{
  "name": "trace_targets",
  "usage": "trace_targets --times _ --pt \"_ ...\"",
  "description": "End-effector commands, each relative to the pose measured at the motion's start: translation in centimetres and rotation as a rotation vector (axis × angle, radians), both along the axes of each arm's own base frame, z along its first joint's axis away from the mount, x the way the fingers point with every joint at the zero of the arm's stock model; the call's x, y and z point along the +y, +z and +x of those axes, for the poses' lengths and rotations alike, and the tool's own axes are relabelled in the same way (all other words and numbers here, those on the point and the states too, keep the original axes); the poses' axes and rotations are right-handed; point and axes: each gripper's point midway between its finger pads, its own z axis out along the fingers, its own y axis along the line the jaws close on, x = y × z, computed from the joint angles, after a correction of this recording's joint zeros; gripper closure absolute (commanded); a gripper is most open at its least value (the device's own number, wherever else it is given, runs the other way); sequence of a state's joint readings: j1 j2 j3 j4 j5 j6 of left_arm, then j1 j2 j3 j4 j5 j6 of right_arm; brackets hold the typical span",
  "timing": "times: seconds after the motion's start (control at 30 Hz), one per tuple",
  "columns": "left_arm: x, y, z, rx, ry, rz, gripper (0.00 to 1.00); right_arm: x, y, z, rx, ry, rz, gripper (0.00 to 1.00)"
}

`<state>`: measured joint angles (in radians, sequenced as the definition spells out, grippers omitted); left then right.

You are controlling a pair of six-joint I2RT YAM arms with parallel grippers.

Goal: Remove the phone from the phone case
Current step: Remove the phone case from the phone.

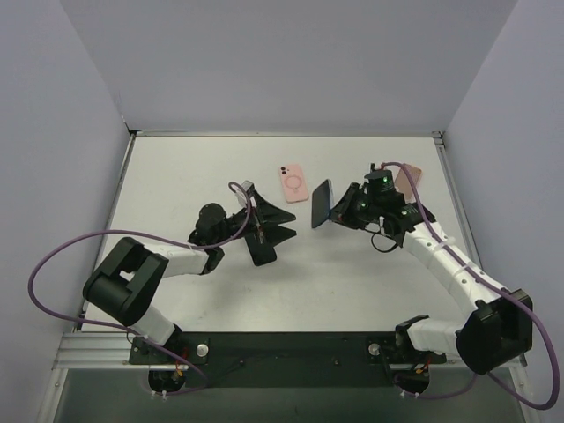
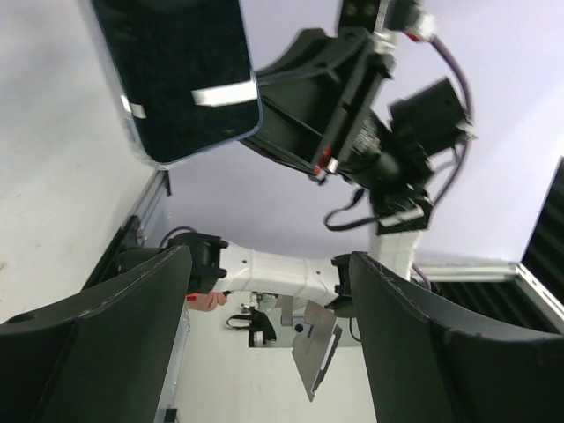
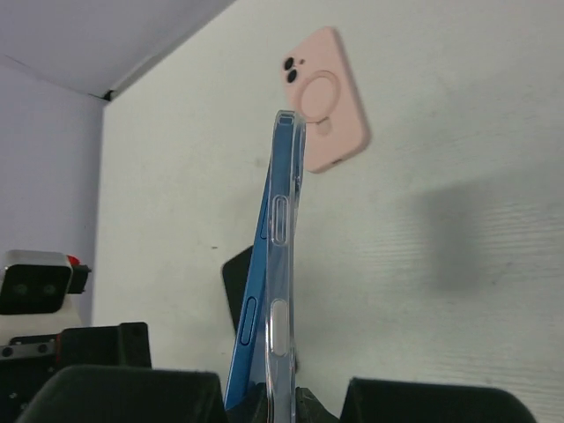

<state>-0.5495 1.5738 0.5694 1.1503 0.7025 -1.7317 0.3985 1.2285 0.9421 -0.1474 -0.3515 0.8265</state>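
Observation:
A blue phone point(image 3: 253, 304) sits in a clear phone case point(image 3: 286, 220); along its side edge the phone stands partly out of the case. My right gripper point(image 3: 282, 407) is shut on the bottom end of the case and phone and holds them upright above the table. In the top view the phone point(image 1: 322, 204) shows its dark screen facing left, with the right gripper point(image 1: 345, 208) behind it. My left gripper point(image 1: 269, 231) is open and empty just left of the phone. In the left wrist view the dark screen point(image 2: 176, 70) sits above my spread fingers point(image 2: 97, 344).
A pink phone case point(image 1: 292, 182) with a ring on its back lies flat on the white table behind the phone; it also shows in the right wrist view point(image 3: 322, 101). A second pinkish object point(image 1: 408, 179) lies behind the right wrist. Lilac walls enclose the table.

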Motion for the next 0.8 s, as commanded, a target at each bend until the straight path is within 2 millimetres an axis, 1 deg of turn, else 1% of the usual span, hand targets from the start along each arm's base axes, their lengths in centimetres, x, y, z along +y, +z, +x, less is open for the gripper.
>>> trace_targets --times 0.0,0.03,0.07,0.1,0.13,0.17,0.2,0.23,0.3,0.33,0.37,0.4,0.43,0.5,0.53,0.57,0.6,0.67,0.77 --pt "-0.5 -4.6 0.2 0.02 -0.02 0.212 0.18 -2.6 -1.3 -1.1 0.011 0.047 -0.288 1.0" --pt "-0.3 -6.4 0.2 0.082 -0.016 0.286 0.18 -2.8 -2.1 -1.3 0.015 0.045 -0.364 1.0" --pt "-0.3 -7.0 0.2 0.085 -0.015 0.323 0.18 -3.0 -2.6 -1.5 0.01 0.058 -0.424 1.0" --pt "-0.4 -7.0 0.6 0.037 -0.012 0.361 0.18 -3.2 -3.3 -2.0 0.028 0.071 -0.47 1.0" --pt "-0.1 -8.4 0.5 0.084 -0.008 0.433 0.18 -3.6 -4.1 -1.9 0.035 0.062 -0.527 1.0" --pt "0.1 -8.8 0.6 0.082 -0.003 0.464 0.18 -2.9 -4.7 -2.5 0.032 0.096 -0.558 1.0" --pt "0.2 -8.8 1.0 0.049 0.001 0.492 0.18 -3.0 -5.5 -2.8 0.043 0.106 -0.588 1.0" --pt "0.6 -9.6 0.9 0.073 0.01 0.532 0.17 -2.8 -6.5 -3.1 0.06 0.116 -0.616 1.0" --pt "0.8 -10.2 0.9 0.065 0.01 0.559 0.17 -2.3 -7.7 -3.5 0.062 0.14 -0.654 1.0" --pt "0.9 -10.9 0.9 0.075 0.015 0.576 0.17 -2.1 -8.5 -3.6 0.066 0.157 -0.674 1.0" --pt "1.0 -11.3 0.8 0.079 0.015 0.587 0.18 -1.4 -8.8 -3.6 0.038 0.177 -0.687 1.0" --pt "1.2 -12.0 0.8 0.079 0.018 0.606 0.18 -1.1 -9.2 -3.7 0.033 0.191 -0.7 1.0" --pt "1.6 -13.0 0.7 0.101 0.027 0.637 0.18 -1.0 -10.3 -3.9 0.049 0.206 -0.719 1.0" --pt "1.9 -13.8 0.7 0.1 0.033 0.656 0.18 0.0 -11.1 -4.1 0.043 0.231 -0.707 1.0" --pt "2.0 -14.4 0.6 0.111 0.036 0.668 0.17 0.1 -12.2 -4.6 0.059 0.251 -0.711 1.0" --pt "2.1 -14.7 0.5 0.115 0.035 0.671 0.17 0.9 -12.3 -4.3 0.038 0.258 -0.684 1.0" --pt "2.0 -14.7 0.5 0.107 0.031 0.667 0.17 1.7 -12.7 -4.6 0.033 0.287 -0.663 1.0" --pt "1.9 -15.1 0.4 0.104 0.025 0.67 0.17 2.5 -13.7 -4.8 0.015 0.313 -0.64 1.0" --pt "1.5 -15.2 0.7 0.067 0.022 0.672 0.17 3.2 -15.1 -5.2 0.026 0.331 -0.613 1.0"
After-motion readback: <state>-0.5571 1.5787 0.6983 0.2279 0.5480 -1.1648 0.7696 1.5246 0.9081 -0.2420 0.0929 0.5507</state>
